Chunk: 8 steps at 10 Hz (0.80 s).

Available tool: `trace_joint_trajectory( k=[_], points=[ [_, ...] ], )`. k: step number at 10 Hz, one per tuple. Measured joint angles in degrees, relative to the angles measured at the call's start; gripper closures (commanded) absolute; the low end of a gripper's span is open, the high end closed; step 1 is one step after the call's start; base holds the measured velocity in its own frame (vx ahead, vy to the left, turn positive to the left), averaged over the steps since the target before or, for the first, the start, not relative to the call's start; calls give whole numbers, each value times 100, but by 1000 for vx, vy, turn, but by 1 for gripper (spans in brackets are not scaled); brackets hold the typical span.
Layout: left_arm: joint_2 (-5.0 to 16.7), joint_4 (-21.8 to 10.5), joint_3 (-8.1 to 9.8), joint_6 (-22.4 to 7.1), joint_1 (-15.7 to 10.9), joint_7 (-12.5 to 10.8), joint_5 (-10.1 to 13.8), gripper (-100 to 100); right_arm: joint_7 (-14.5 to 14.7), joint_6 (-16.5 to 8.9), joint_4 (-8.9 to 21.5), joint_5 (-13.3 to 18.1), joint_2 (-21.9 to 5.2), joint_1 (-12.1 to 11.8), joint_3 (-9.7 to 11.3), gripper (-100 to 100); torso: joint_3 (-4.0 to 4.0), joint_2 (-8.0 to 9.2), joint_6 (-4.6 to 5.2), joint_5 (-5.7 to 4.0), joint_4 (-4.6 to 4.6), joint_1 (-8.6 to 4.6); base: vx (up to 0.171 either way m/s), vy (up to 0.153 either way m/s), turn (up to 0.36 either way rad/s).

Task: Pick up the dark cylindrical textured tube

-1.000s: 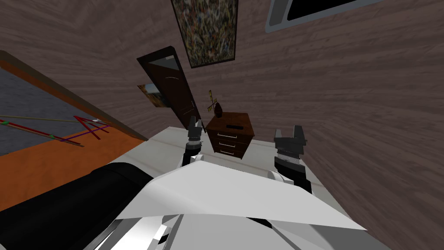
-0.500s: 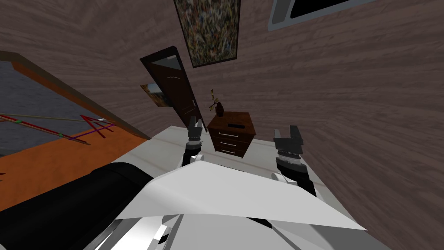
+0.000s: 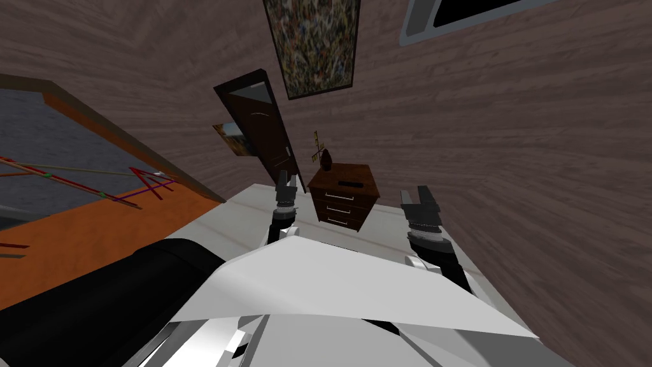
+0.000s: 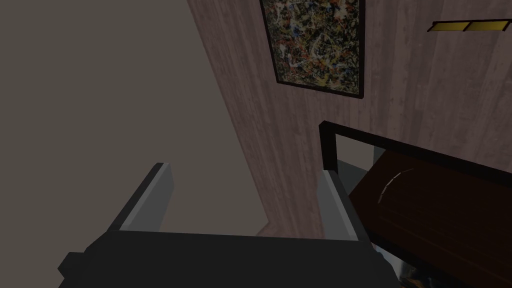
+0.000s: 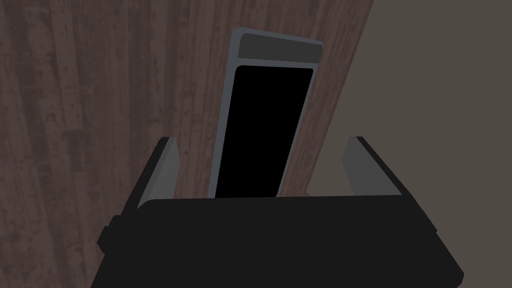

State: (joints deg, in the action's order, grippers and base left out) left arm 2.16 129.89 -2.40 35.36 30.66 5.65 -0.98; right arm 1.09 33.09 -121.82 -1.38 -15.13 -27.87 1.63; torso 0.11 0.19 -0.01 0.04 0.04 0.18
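Dark-brown wooden three-drawer nightstand (image 3: 340, 207) stands on the pale floor (image 3: 235, 216) at 12 o'clock from the robot, against the wood-panelled wall. The dark cylindrical textured tube (image 3: 349, 184) is judged to be the small dark elongated item lying on the nightstand top, at 4 o'clock from a dark egg-shaped ornament (image 3: 326, 159); its texture is too small to confirm. Left gripper (image 3: 286, 179), at 11 o'clock, and right gripper (image 3: 414, 193), at 1 o'clock, are both released and empty, well apart from the tube. Status: approach stage only. Remaining: close in, reach, grasp, lift.
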Motion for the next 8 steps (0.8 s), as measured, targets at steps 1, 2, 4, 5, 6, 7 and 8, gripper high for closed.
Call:
trace_joint_trajectory(
  k=[1, 2, 4, 5, 6, 7, 8],
  points=[
    [0, 0, 0, 0, 0, 0, 0, 0, 53, 34, 40, 1, -114, 18, -2, -100, -1, -3, 1, -1, 0, -4, -33, 56, 54],
    [0, 0, 0, 0, 0, 0, 0, 0, 124, 65, 114, -4, -291, 72, -21, -100, -3, -6, 0, 0, -1, 0, -31, 50, 24],
    [0, 0, 0, 0, 0, 0, 0, 0, 273, 160, 286, 16, -557, 151, -9, -100, -5, -9, 0, 0, -2, -1, -28, 55, 44],
    [0, 0, 0, 0, 1, 0, 0, 0, 329, 205, 342, 15, -685, 171, -20, -100, -4, -8, 1, 1, -1, 2, -46, 85, 71],
    [0, 0, 0, 0, 0, 0, 0, 0, 412, 258, 451, 25, -853, 223, -23, -100, -2, -4, 0, 2, -1, 10, -39, 67, 33],
    [0, 0, 0, 0, 0, 0, 0, 0, 473, 303, 513, 31, -982, 240, -24, -100, -2, -4, 2, 2, 0, 6, -30, 65, 62],
    [0, 0, 0, 0, 0, 0, 0, 0, 564, 347, 619, 49, -1148, 294, -18, -100, -4, -7, 0, 1, -1, 5, -29, 60, 41]
  ],
)
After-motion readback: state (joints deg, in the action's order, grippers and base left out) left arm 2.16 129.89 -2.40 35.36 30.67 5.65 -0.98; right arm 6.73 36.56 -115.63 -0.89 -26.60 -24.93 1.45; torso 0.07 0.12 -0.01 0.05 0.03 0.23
